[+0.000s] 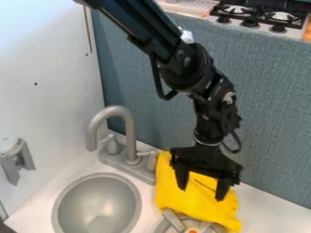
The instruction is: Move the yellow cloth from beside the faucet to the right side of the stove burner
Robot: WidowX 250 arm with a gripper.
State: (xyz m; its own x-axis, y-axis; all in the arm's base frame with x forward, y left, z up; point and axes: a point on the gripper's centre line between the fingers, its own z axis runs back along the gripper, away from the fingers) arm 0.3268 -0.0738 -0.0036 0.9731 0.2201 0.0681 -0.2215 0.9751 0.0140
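My gripper [202, 189] hangs over a yellow cloth [197, 205], its two fingers apart and pointing down. The cloth lies on the white counter, just right of the faucet, and nothing else shows between the fingers. Whether the fingertips touch the cloth, I cannot tell. At its lower edge the cloth meets a round grey burner-like piece [176, 220] with crossing bars and an orange centre, partly covered by the cloth.
A grey faucet [128, 132] with handles stands left of the cloth, behind a round grey sink basin [97, 205]. A blue-grey panel [267, 109] rises behind the counter, with a black stove top [261, 16] beyond it. A grey bracket [17, 161] is on the white left wall.
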